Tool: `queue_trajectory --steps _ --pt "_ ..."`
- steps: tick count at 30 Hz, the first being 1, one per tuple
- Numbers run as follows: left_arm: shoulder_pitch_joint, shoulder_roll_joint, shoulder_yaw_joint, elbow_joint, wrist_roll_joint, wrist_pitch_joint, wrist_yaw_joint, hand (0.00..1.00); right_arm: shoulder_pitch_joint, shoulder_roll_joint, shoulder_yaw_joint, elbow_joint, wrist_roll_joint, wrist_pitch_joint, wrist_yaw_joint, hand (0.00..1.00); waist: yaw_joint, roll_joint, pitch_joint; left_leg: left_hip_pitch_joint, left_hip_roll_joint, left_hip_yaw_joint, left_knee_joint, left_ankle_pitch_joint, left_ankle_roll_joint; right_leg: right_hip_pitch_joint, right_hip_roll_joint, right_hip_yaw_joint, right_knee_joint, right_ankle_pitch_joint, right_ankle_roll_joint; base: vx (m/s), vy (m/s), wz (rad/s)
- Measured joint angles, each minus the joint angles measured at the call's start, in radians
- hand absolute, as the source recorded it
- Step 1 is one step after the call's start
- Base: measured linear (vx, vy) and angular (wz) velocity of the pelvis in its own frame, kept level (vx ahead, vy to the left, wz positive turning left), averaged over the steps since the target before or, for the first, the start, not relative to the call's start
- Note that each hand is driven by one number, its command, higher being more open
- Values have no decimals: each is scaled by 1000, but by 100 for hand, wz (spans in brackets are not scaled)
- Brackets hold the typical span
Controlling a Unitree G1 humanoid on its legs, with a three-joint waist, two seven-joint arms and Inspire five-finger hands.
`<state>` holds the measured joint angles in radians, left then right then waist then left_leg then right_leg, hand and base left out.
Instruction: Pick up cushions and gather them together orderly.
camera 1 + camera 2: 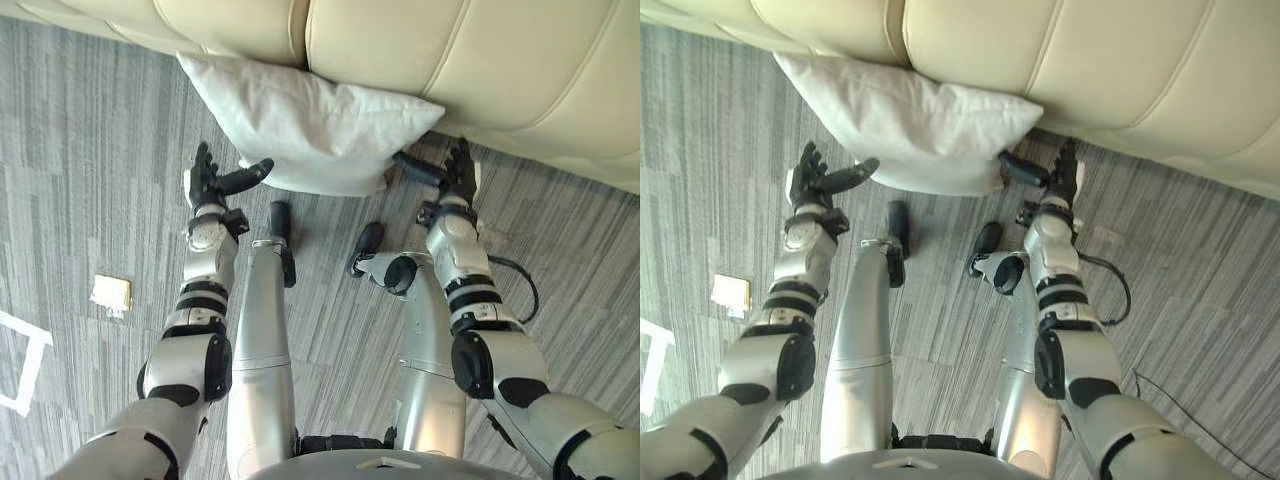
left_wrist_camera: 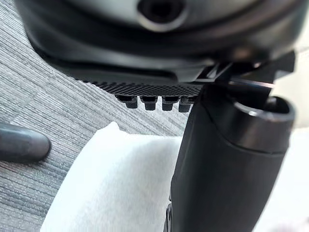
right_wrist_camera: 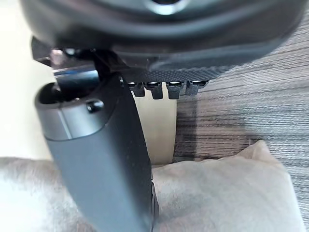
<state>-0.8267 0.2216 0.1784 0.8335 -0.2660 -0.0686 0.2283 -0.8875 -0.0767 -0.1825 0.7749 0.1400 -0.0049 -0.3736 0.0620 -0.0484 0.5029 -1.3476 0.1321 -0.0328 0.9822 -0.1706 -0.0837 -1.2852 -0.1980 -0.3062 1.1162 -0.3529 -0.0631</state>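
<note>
Left hand [image 1: 205, 182] and right hand [image 1: 460, 172], fingers straight and thumbs out, flank a white cushion [image 1: 310, 125] lying against the cream sofa [image 1: 460, 60] on grey carpet [image 1: 80, 150].

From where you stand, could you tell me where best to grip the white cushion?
Probably by its two short ends, squeezed between both hands, one from each side. The white cushion lies wide and soft, leaning against the cream sofa, too broad for one hand; the left hand and right hand, both open, flank its lower corners.
</note>
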Motion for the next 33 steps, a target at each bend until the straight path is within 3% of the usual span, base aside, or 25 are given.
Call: queue_trajectory --steps 4,11,18,25,26,28,29,33 --pt "-63 -20 -18 -8 -1 0 53 0 -15 20 28 -25 0 0 -58 0 -14 0 0 -30 -1 -5 7 6 -3 -31 -1 0 14 0 0 -21 10 2" --pt "-62 -31 -55 -61 -8 6 164 0 -15 23 178 -133 0 7 -76 0 -13 0 0 -37 -5 -24 -11 34 -21 -36 -1 -18 14 4 -7 -28 -6 5" --pt "1 -48 -126 -163 -9 9 207 0 95 36 210 -272 9 7 -91 0 -14 0 0 0 -13 -34 -31 52 -24 7 -4 -31 -4 17 -28 -31 6 5" --pt "249 -98 -221 -409 -9 5 205 0 370 41 236 -547 9 -23 -92 0 -15 -2 -11 305 -12 6 -220 86 -13 289 20 -26 -188 68 -19 -6 8 -4" --pt "318 -116 -250 -484 -9 -7 205 0 443 40 236 -600 8 -48 -92 0 -16 -8 -47 361 -16 15 -263 92 -11 337 20 -25 -225 73 -11 0 0 0" --pt "373 -127 -265 -555 -9 -18 204 0 498 38 236 -657 8 -62 -92 0 -17 -8 -48 435 -17 22 -294 94 -12 406 23 -24 -255 75 -7 63 28 -1" --pt "434 -135 -292 -609 -9 -30 204 0 565 38 242 -711 5 -75 -90 0 -16 -9 -65 522 -20 30 -339 98 -9 489 27 -23 -296 78 -4 102 36 -2" --pt "607 -160 -339 -725 -9 -50 193 0 739 32 252 -825 -13 -106 -51 0 -15 -10 -140 693 -24 51 -440 102 -9 650 39 -22 -396 88 6 147 30 -3"
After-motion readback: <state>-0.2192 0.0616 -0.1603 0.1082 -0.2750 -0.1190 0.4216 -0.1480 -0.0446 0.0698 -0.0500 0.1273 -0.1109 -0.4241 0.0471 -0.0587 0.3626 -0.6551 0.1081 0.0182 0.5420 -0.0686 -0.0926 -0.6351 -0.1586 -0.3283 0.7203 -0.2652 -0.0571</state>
